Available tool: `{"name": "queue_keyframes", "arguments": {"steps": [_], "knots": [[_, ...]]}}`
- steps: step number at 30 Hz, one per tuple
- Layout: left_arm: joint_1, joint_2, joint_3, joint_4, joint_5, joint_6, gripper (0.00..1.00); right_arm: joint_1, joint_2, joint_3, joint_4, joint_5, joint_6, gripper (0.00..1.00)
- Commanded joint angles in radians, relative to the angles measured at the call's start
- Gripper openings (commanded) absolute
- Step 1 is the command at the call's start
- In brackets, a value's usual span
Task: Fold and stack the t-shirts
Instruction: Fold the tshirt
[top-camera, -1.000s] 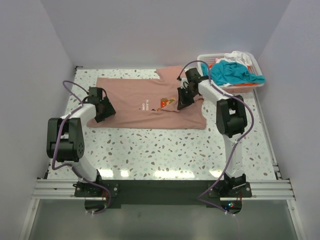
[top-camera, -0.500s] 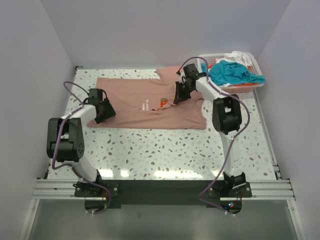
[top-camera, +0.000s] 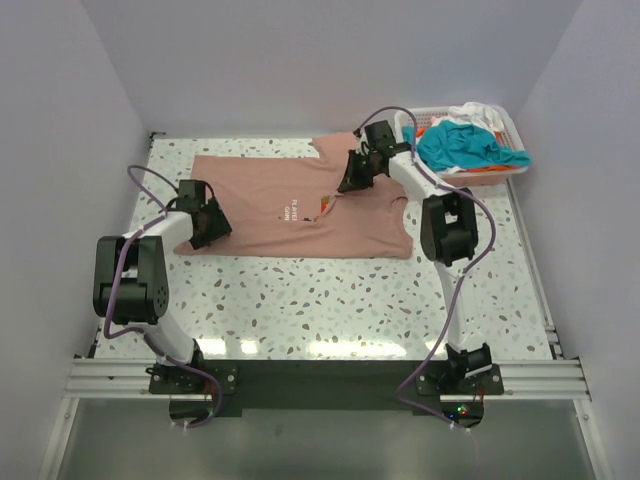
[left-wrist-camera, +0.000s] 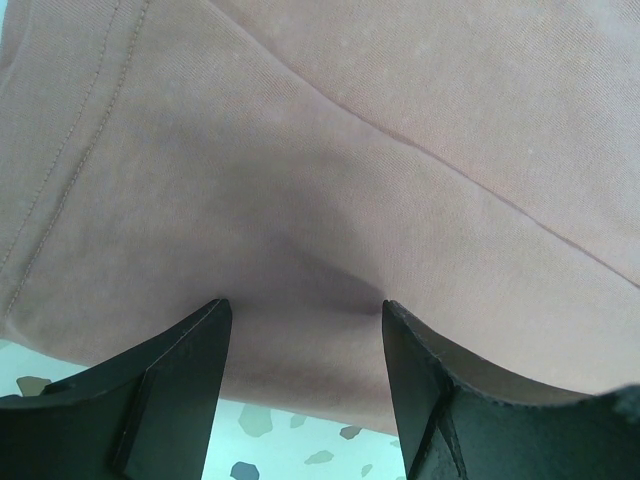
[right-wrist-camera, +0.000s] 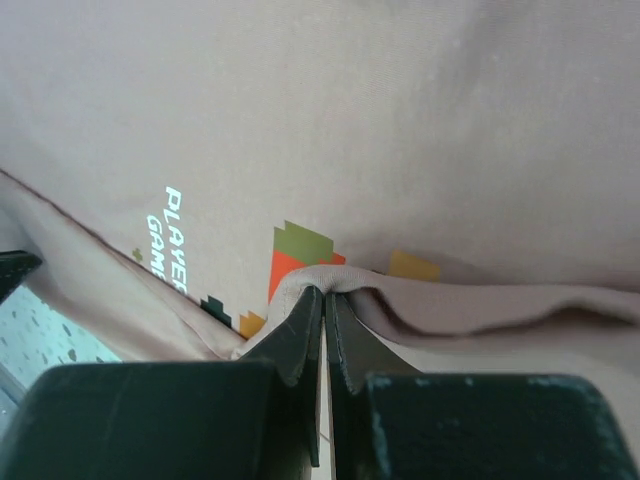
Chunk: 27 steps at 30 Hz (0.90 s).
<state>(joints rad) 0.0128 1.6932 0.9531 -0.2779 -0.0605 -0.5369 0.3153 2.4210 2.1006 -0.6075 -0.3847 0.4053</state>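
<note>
A salmon-pink t-shirt (top-camera: 260, 195) with white chest lettering lies spread on the table. My right gripper (top-camera: 352, 180) is shut on a fold of its right part (right-wrist-camera: 330, 285), lifted and drawn over the print. My left gripper (top-camera: 207, 222) is open over the shirt's left hem (left-wrist-camera: 300, 250), jaws on either side of flat cloth near its edge. Teal (top-camera: 462, 145), white (top-camera: 480, 115) and orange tees lie heaped in the basket.
A white lattice basket (top-camera: 413, 117) stands at the back right corner. The speckled table (top-camera: 330, 300) stretches in front of the shirt. Walls close in on the left, back and right.
My right gripper has moved back and left with the pinched cloth, pulling the shirt's right part over the print. The left gripper has stayed in place.
</note>
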Motion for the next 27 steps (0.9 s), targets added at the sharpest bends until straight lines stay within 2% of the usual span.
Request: {"name": "queue_keyframes", "arguments": {"steps": [1, 5, 7, 8, 11, 14, 19, 27], "knots": [[-0.001, -0.021, -0.013, 0.023, -0.007, 0.015, 0.67, 0.008, 0.024, 0.042, 0.077, -0.059, 0.05, 0.0], [-0.001, -0.027, -0.011, 0.016, -0.01, 0.009, 0.67, 0.016, 0.035, 0.045, 0.132, -0.1, 0.072, 0.06], [-0.001, -0.033, -0.013, 0.013, -0.01, 0.005, 0.67, 0.019, 0.036, 0.045, 0.159, -0.135, 0.098, 0.17], [-0.002, -0.036, -0.013, 0.011, -0.013, 0.003, 0.67, 0.021, 0.033, 0.045, 0.191, -0.149, 0.118, 0.3], [-0.002, -0.052, -0.02, 0.005, -0.015, 0.0, 0.67, 0.024, 0.017, 0.036, 0.265, -0.195, 0.157, 0.48], [-0.001, -0.07, -0.03, -0.001, -0.019, 0.0, 0.67, 0.025, -0.019, 0.018, 0.323, -0.223, 0.182, 0.54], [-0.002, -0.096, -0.034, 0.0, -0.025, 0.002, 0.67, 0.024, -0.108, -0.046, 0.31, -0.192, 0.142, 0.56], [-0.004, -0.118, 0.015, 0.04, -0.002, 0.008, 0.67, 0.016, -0.304, -0.255, 0.137, -0.036, -0.054, 0.56]]}}
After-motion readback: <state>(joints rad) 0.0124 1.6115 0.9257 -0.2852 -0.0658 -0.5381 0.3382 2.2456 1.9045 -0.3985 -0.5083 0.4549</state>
